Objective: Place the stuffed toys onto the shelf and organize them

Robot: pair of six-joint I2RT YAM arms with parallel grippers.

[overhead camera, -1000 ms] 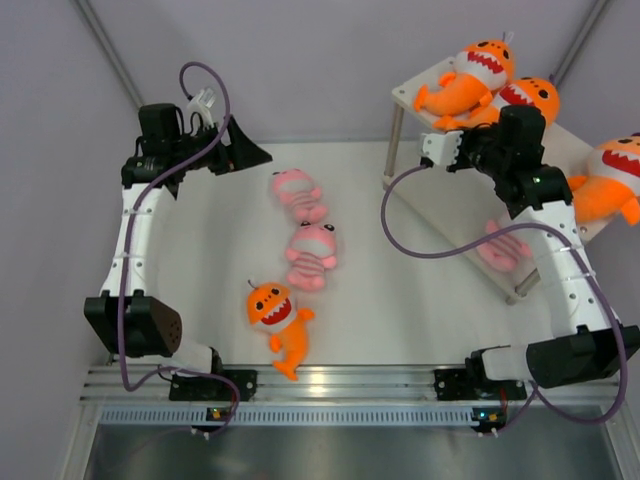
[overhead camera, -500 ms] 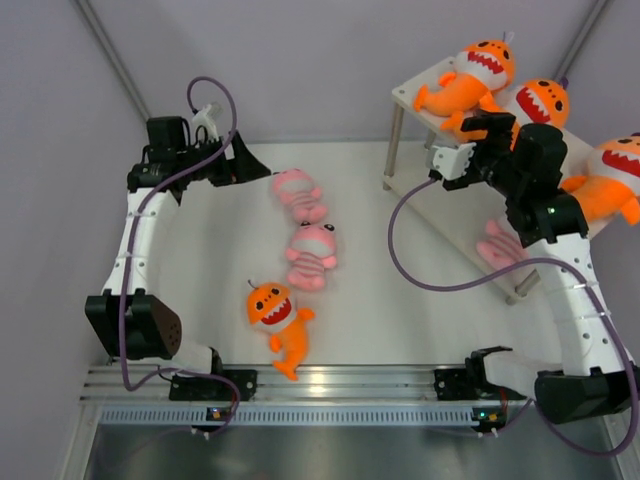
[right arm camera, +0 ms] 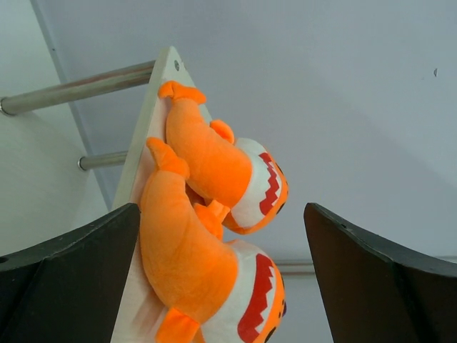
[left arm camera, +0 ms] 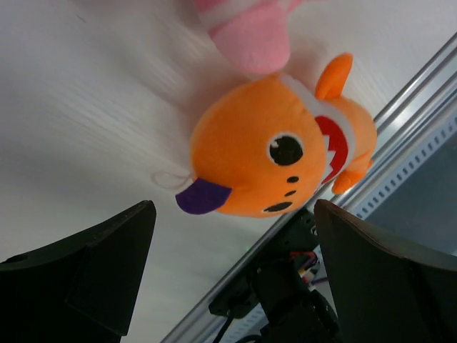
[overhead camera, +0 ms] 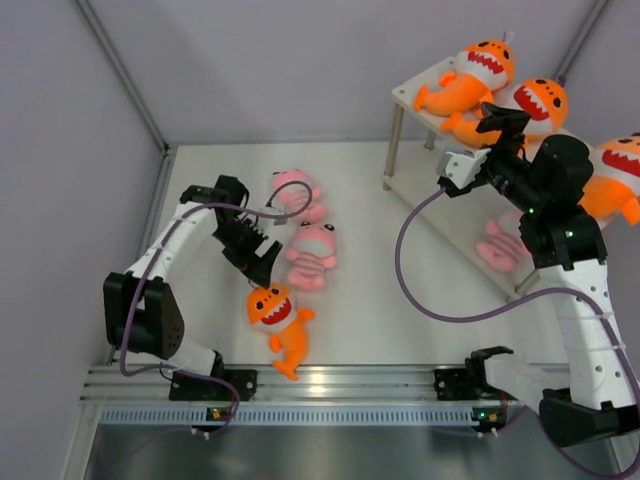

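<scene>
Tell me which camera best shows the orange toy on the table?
The left wrist view: the orange toy fills it, close up. The top view shows it whole but small; the right wrist view misses it.

fuzzy cloth toys (left arm camera: 250,157), matt shelf board (overhead camera: 415,90), smooth metal legs (overhead camera: 393,145).

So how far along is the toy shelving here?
Done: three orange shark plush sit on the shelf's top board, one pink striped plush on its lower board. In hand: nothing is gripped; the open left gripper hovers over the fourth orange shark, the right gripper stands open by the shelved sharks. Left: that shark and two pink plush on the table.
</scene>
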